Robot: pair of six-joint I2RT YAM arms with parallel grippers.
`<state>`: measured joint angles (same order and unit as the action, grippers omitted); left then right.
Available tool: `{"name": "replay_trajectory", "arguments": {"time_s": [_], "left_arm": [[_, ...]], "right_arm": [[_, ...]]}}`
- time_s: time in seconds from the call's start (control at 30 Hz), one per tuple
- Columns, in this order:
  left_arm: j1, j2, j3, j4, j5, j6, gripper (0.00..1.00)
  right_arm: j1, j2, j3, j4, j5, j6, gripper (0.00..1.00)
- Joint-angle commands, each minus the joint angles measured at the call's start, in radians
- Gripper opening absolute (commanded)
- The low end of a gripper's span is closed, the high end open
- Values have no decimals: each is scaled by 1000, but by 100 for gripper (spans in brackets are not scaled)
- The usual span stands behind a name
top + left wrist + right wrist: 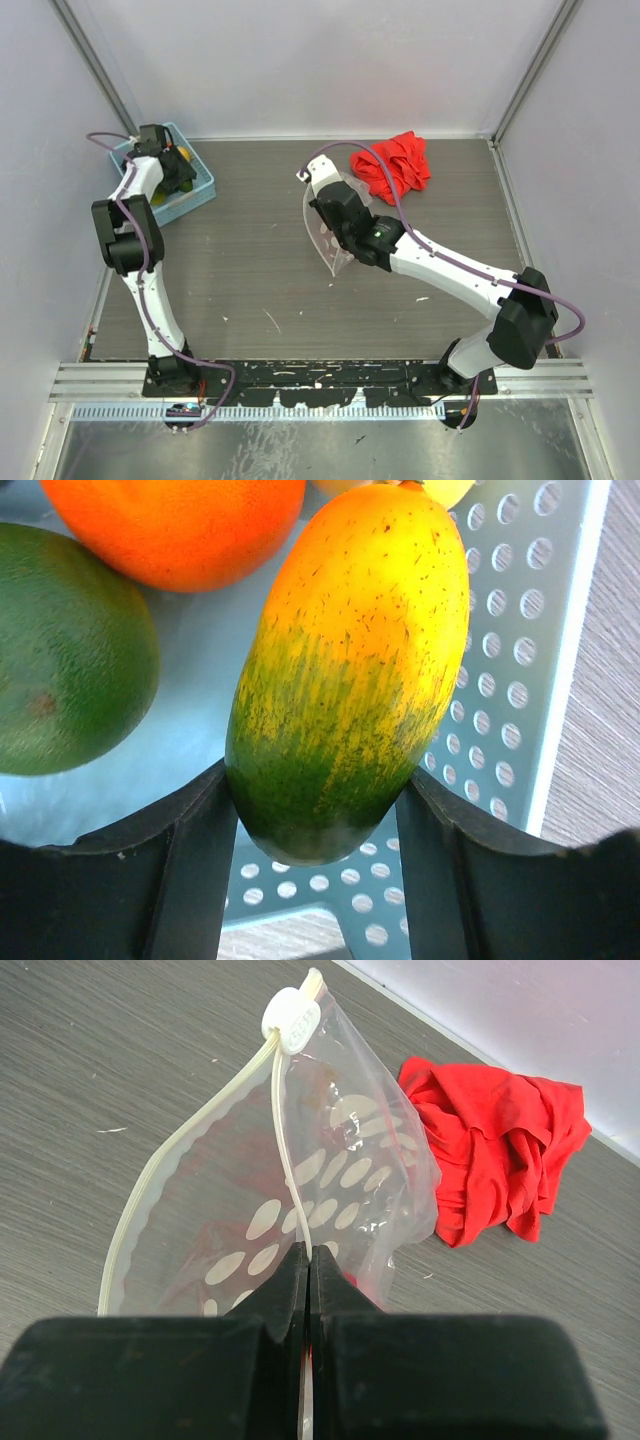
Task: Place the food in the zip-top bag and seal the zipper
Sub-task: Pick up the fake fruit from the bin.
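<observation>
The left claw (315, 778) is down inside the light blue perforated plastic basket (500, 630) at the far left of the grey tabletop (250, 280). It stands about half open, with both fingers pressed against the sides of a yellow-and-green oval toy fruit (350, 680). A round green fruit (60, 650) and a round orange fruit (170, 525) lie beside it. The right claw (308, 1260) is fully closed, pinching the pale press-seal strip (160, 1170) of the clear plastic zip-top bag with white dots (330, 1170). The bag's mouth gapes open near the crumpled red cloth (500, 1150).
</observation>
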<state>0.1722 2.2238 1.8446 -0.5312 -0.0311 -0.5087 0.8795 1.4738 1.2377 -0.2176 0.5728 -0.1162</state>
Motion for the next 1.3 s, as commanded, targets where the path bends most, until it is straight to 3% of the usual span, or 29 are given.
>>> {"name": "replay_trajectory", "arguments": {"time_s": [0.0,0.37,0.83,1.27], "left_arm": [[8,-105,-36,0,7,11,31],[4,-203,-193,-60,87,-29,28],[4,-389,-277,-30,132,-21,20],[-91,-627,-474,34,343,-123,17]], "right_arm": [[-1,-23,43,21,-7,19,0],[-1,-40,26,29,-14,24,0],[1,-67,8,38,-21,30,0],[1,-63,20,54,-16,18,0]]}}
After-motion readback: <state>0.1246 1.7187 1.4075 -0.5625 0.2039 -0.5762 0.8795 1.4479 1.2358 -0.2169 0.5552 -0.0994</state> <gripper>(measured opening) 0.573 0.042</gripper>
